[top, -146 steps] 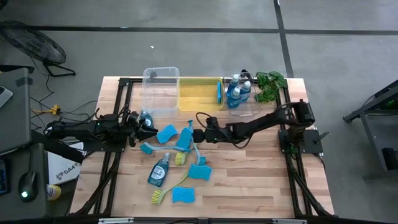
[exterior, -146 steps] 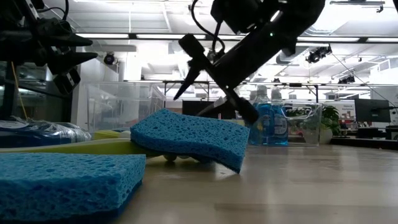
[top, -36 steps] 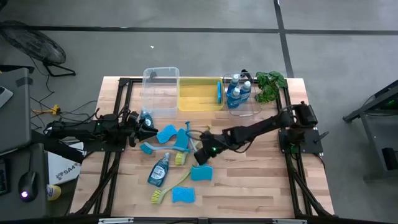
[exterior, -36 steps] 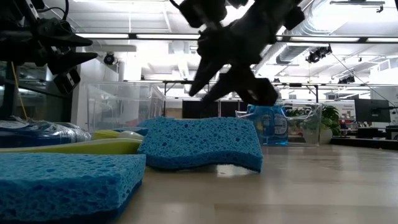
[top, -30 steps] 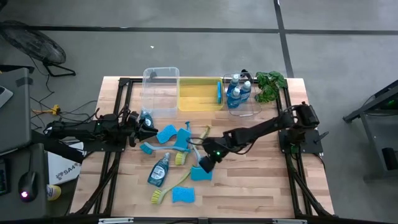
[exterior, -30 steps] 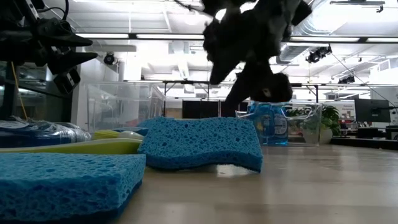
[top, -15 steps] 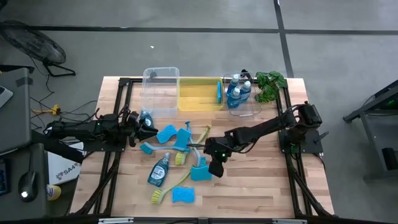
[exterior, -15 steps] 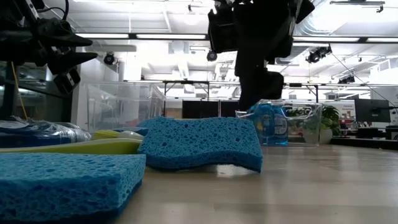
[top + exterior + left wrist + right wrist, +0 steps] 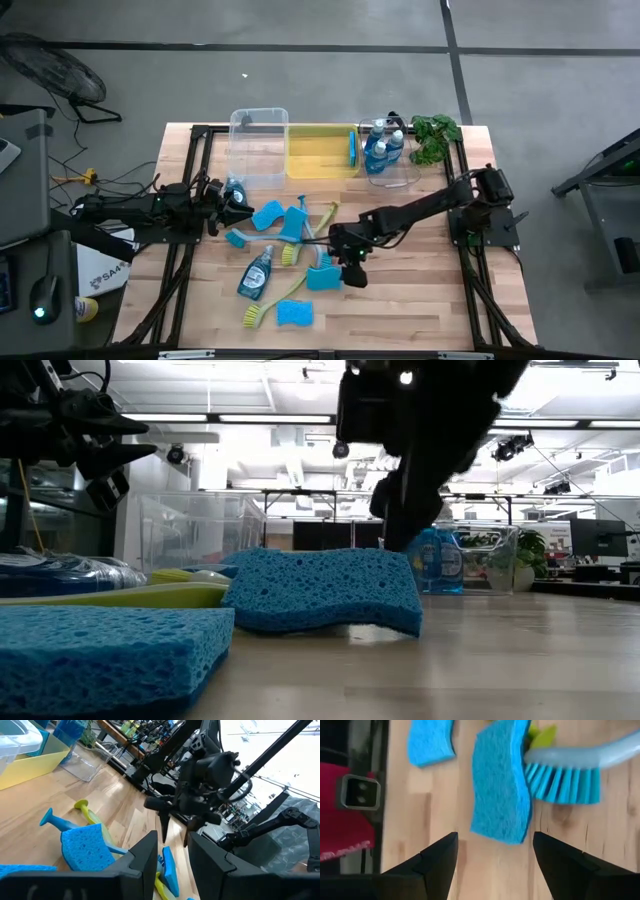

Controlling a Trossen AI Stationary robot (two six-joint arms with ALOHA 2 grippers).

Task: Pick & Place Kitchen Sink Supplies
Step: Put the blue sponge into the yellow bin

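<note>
Hovering over the middle of the wooden tabletop (image 9: 420,300), my right end effector (image 9: 352,272) points down with its fingers spread apart and empty, just beside a flat blue rectangular sponge (image 9: 322,278) that lies against the blue bristle head of a long-handled dish brush (image 9: 565,782). My left end effector (image 9: 236,205) waits at the left side, fingers narrowly parted. A second flat blue sponge (image 9: 294,313) rests nearer the front edge.
</note>
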